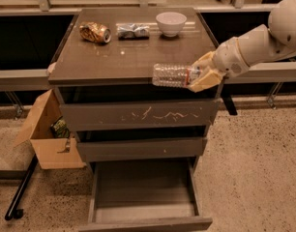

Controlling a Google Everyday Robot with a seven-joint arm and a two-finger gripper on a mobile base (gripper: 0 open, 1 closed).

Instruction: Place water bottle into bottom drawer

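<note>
A small clear crinkled plastic water bottle (171,75) with a red-and-white label band lies on its side at the front right edge of the grey-brown table (124,57), its base pointing left and its neck end pointing right. The beige two-finger end effector (197,75) is pinched on that neck end, one finger above and one below, and the white arm (254,45) reaches in from the right. It is not clear whether the bottle touches the table top or is held just above it. Under the top, the upper drawer (138,115), marked with white scratches, and the middle drawer (140,149) are pushed in. The bottom drawer (143,190), a shallow grey-brown tray with a plain front, is pulled out towards the camera, well below the bottle. At the back of the table a crushed gold can (95,32), a silvery foil wrapper (133,30) and a white bowl (170,23) stand in a row. An open brown cardboard box (46,132) stands on the speckled floor just beside the left side of the table.
</note>
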